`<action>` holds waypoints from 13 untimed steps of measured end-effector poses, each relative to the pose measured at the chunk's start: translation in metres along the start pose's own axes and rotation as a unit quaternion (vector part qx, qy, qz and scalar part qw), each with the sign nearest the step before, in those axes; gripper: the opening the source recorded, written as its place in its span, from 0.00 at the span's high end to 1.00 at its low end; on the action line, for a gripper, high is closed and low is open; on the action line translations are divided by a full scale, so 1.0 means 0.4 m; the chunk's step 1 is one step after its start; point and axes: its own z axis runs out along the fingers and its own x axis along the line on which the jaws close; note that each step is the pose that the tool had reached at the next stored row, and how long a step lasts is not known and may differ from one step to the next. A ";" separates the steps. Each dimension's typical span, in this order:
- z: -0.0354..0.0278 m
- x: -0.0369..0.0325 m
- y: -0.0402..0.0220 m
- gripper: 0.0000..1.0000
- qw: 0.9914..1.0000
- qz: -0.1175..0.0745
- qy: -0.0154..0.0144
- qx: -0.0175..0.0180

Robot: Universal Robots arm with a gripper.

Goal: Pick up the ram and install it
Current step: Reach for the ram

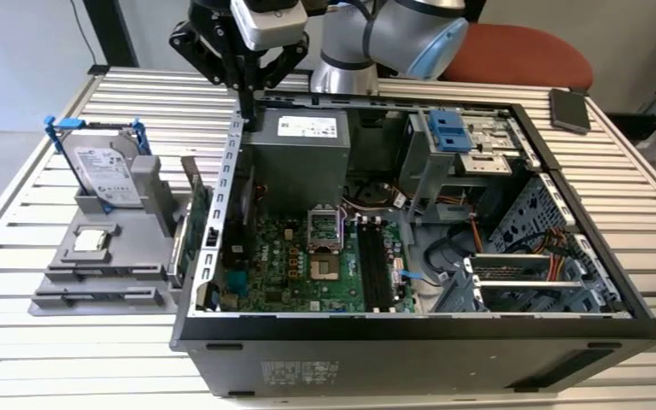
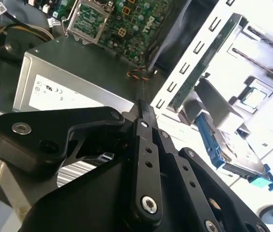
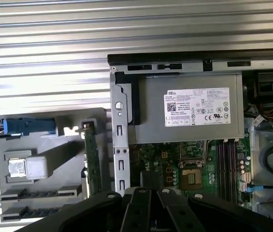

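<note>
In the exterior view my gripper (image 1: 243, 85) hangs above the back corner of the open computer case (image 1: 419, 329), on that view's left. Its fingers are shut on nothing and point down toward the case wall. In the second wrist view the black fingers (image 2: 146, 145) meet, and nothing pokes out past them. The black memory slots (image 1: 369, 256) on the green motherboard (image 1: 294, 265) lie well below and toward the case's middle. The slots (image 3: 226, 164) also appear in the first wrist view.
A grey parts holder (image 1: 100, 282) beside the case carries a hard drive (image 1: 106, 171), a silver processor chip (image 1: 89, 241) and a green card (image 1: 197, 222). The grey power supply (image 1: 305, 145) sits under the gripper. A phone (image 1: 570, 109) lies on the slatted table (image 1: 66, 359).
</note>
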 end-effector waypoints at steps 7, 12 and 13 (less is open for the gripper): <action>-0.001 0.036 -0.003 1.00 1.000 0.000 0.000 0.000; -0.001 0.062 -0.005 1.00 1.000 0.000 0.000 0.000; -0.001 0.067 -0.005 1.00 1.000 0.000 0.000 0.000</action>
